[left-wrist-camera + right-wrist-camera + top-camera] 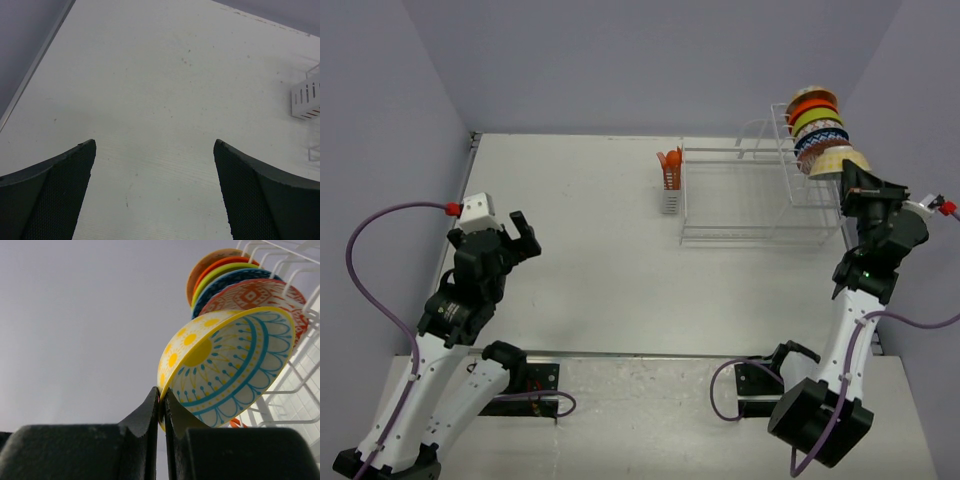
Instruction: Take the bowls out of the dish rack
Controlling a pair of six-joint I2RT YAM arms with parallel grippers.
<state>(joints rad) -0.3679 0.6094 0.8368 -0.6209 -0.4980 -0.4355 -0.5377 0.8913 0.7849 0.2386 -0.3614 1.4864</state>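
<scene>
Several bowls point(818, 128) stand on edge in the raised slotted end of the white wire dish rack point(750, 236), at the back right. The nearest one, a cream bowl with a yellow sun inside point(235, 365), has its rim pinched between the fingers of my right gripper point(161, 396), which is shut on it point(847, 172). Behind it stand an orange-patterned bowl point(257, 295), a blue one, a lime-green one and orange ones. My left gripper point(517, 236) hangs open over bare table at the left, its fingers point(60, 190) wide apart with nothing between them.
An orange-and-white utensil caddy point(669, 180) hangs on the rack's left end; its white slotted side point(306, 99) shows in the left wrist view. Grey walls close in the table at the back and on both sides.
</scene>
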